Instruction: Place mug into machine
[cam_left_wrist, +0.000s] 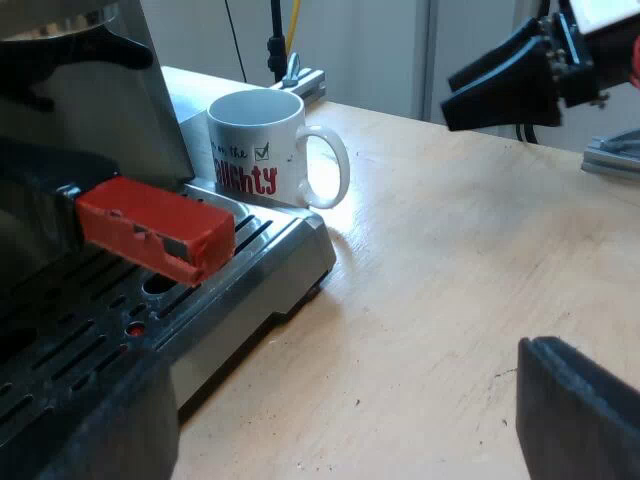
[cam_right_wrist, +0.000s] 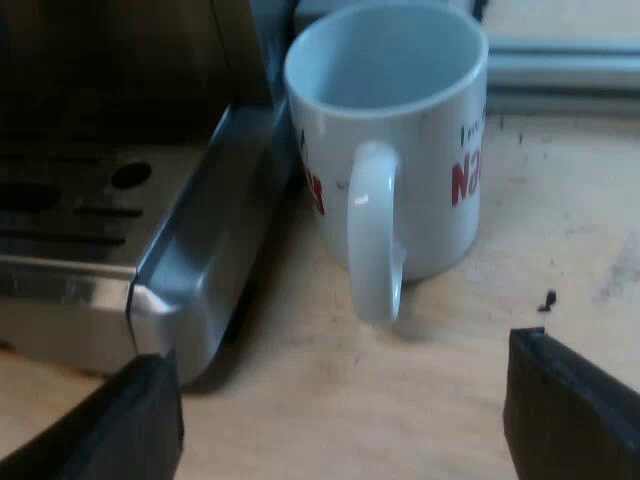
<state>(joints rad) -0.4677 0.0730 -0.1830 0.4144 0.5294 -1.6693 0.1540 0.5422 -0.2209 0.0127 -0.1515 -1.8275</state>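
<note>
Since the mug (cam_left_wrist: 262, 150) stood on the counter (cam_left_wrist: 450, 300), placing had not begun.
Left wrist view: the left claw (cam_left_wrist: 330, 440) gaped wide and empty, the mug well ahead of it, just beside the machine's (cam_left_wrist: 95, 110) drip tray (cam_left_wrist: 270, 250). Right wrist view: the right claw (cam_right_wrist: 345, 420), equally wide and empty, faced the mug's handle close ahead; grasping, lifting and placing were all left to do.

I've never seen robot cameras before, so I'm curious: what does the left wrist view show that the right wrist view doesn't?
Left wrist view: the holder's red handle end over the drip tray, and the right fingers above the table near the mug. Right wrist view: the mug's empty inside, its handle facing the open right fingers. Both: the white mug with red lettering on the table beside the drip tray, not on it.
</note>
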